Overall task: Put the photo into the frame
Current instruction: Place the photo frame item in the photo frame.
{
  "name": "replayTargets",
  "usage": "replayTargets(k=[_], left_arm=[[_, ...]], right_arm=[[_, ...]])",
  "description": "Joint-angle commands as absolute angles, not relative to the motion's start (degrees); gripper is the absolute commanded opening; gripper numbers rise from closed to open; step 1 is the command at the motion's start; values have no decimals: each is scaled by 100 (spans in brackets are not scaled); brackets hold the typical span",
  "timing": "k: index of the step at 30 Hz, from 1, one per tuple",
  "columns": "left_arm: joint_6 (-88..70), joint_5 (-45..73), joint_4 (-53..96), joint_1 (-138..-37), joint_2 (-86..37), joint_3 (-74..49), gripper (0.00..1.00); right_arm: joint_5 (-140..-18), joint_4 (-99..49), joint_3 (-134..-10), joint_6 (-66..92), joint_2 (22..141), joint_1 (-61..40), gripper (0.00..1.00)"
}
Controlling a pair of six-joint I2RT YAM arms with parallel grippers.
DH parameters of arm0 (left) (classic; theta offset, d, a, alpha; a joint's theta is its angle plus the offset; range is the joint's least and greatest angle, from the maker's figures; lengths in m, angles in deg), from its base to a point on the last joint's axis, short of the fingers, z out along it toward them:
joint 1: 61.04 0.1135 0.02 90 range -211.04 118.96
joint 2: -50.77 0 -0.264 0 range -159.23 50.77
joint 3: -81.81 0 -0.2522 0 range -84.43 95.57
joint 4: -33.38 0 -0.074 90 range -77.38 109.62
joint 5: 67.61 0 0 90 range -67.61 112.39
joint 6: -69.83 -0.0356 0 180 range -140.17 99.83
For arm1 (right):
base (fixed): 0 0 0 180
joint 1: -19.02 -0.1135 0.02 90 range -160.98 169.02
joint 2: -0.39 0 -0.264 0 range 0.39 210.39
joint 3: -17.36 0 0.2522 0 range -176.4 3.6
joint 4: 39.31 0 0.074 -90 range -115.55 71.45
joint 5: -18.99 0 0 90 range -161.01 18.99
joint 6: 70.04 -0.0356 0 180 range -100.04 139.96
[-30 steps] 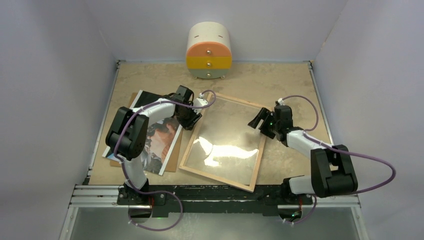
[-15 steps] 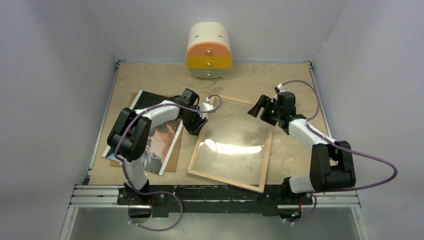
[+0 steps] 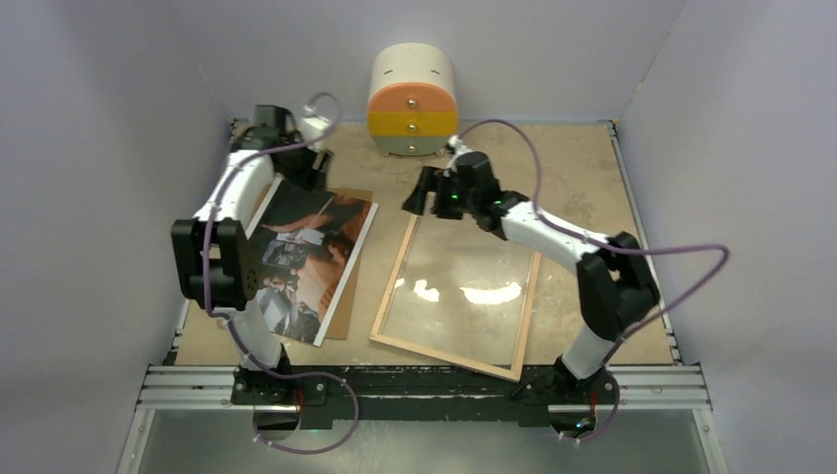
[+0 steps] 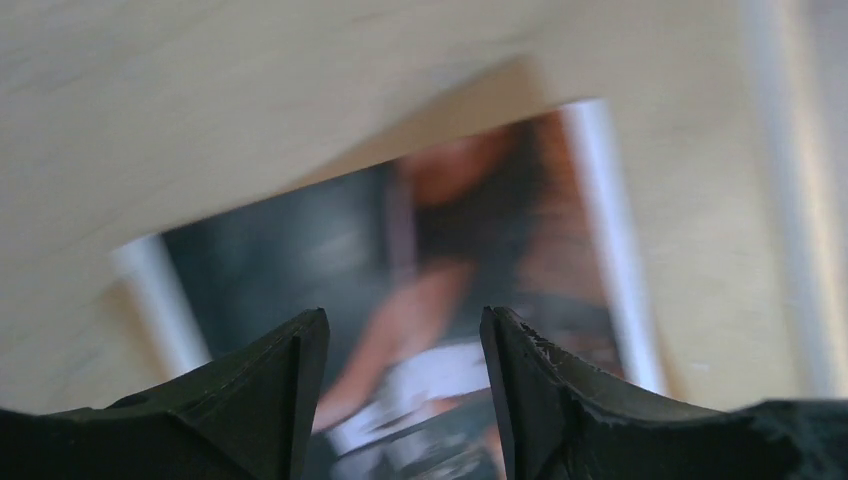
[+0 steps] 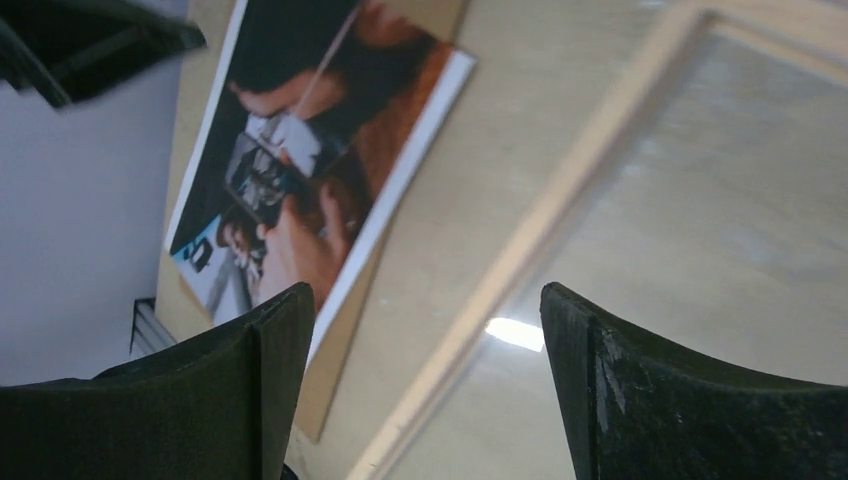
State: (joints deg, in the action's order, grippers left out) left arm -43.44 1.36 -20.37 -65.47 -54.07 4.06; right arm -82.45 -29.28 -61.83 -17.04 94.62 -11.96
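The photo (image 3: 304, 259), dark with orange-brown tones and a thin white border, lies flat on the left of the table. In the left wrist view the photo (image 4: 450, 250) is blurred. The frame (image 3: 396, 278), a light wood rim around clear glass, lies flat to its right. My left gripper (image 3: 310, 170) hovers over the photo's far edge, and its jaws (image 4: 403, 335) are open with nothing between them. My right gripper (image 3: 413, 200) hangs above the frame's far left corner. It (image 5: 420, 305) is open and empty, with the frame rim (image 5: 560, 210) and the photo (image 5: 300, 170) below.
A brown backing board (image 3: 343, 314) lies under the photo and sticks out on its right side. A round white drawer unit (image 3: 413, 102) with orange, yellow and grey drawers stands at the back wall. Metal rails (image 3: 424, 380) run along the near table edge.
My left gripper has left the frame's left edge, opened and swung to the far left over the photo. My right gripper crossed leftward to the frame's far left corner. The frame turned slightly.
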Motion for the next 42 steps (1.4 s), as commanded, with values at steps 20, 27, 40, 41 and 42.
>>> replayTargets(k=[20, 27, 40, 41, 42], left_arm=[[-5021, 3319, -86, -4231, -5803, -990, 46], [-5151, 3058, 13, -4377, -5821, -1468, 46], [-5340, 3180, 261, -4644, -5907, -1948, 44], [-5346, 3180, 265, -4653, -5913, -1968, 44], [-5362, 3173, 273, -4662, -5915, -1986, 44]], right_arm=[[-6993, -2003, -9815, -2473, 13236, -2281, 98], [-7144, -1891, -10229, -2755, 13763, -2273, 97], [-8675, -4004, -9217, -4389, 13749, -1904, 87], [-8746, -4203, -9139, -4485, 13717, -1890, 86], [-8838, -4430, -9060, -4588, 13693, -1882, 85]])
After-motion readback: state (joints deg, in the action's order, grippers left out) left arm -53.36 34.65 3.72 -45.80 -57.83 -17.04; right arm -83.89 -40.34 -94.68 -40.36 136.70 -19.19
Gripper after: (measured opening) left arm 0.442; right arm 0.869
